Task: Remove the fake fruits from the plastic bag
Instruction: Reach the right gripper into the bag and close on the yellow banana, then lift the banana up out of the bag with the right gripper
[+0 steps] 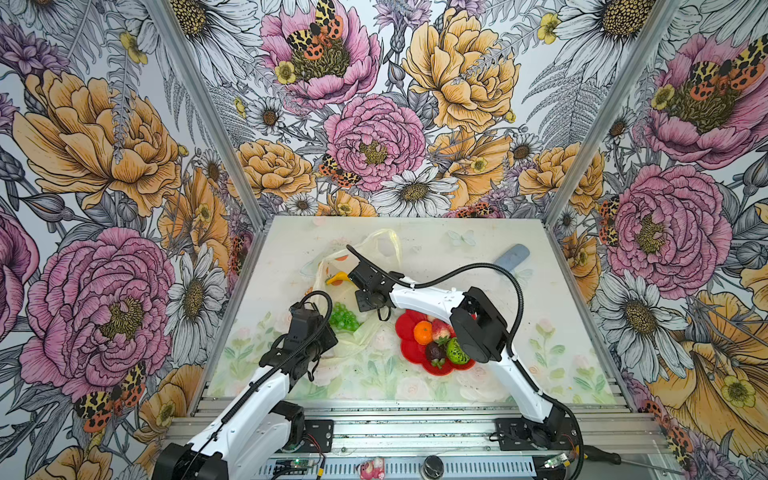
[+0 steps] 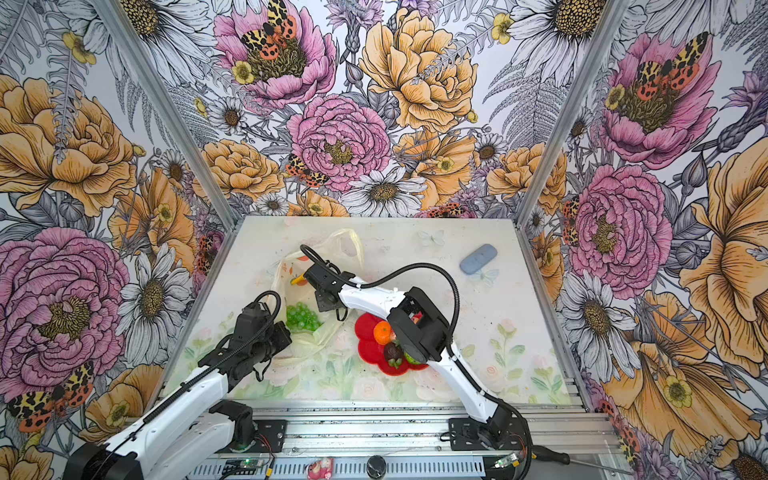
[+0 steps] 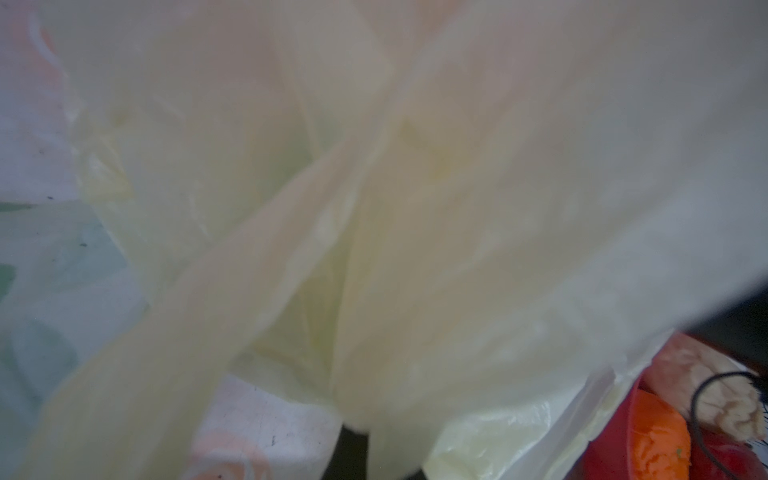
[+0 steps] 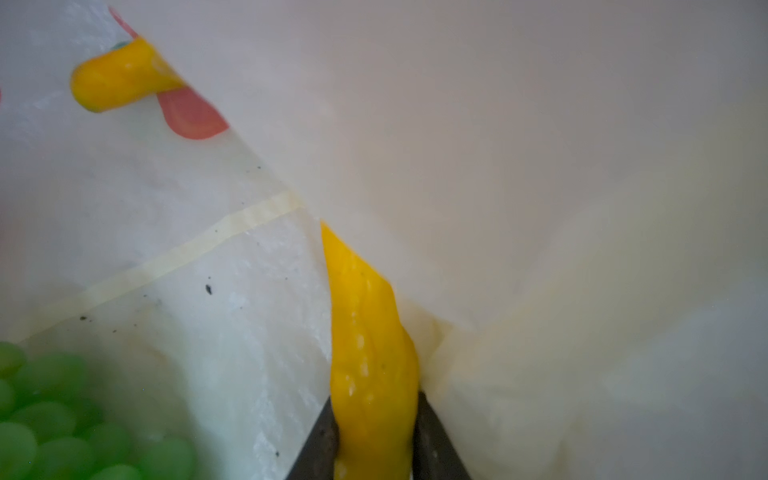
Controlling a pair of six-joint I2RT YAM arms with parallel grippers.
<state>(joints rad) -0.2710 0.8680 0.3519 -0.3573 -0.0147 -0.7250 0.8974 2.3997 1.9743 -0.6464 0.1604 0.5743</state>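
Where the dark fingers (image 4: 320,444) of the right gripper (image 4: 376,415) come together, we see them pressed against either side of the yellow banana (image 4: 370,332), so these jaws are clamped on it. Beyond the grip the banana runs under a fold of the plastic bag (image 4: 498,166). A yellow end shows again past that fold, beside a red print.

We find the green grape bunch (image 4: 62,415) close by, lying on the bag's plastic. We cannot tell whether a layer covers it.

The left gripper (image 1: 326,343) has its jaws together. In its wrist view the bag's plastic fills nearly everything and gathers toward them, so as far as we can tell they are pinching the bag.

In both top views the bag lies spread on the table (image 1: 457,257), from the left gripper back toward the far wall, with its loop handles at the far end. The right arm reaches across the middle into it.

Just beside the bag's near edge stands the red plate (image 1: 405,328). On it rest the orange (image 1: 423,332), strawberry (image 1: 441,331), dark mangosteen (image 1: 435,353) and bumpy green fruit (image 1: 457,351), close together.
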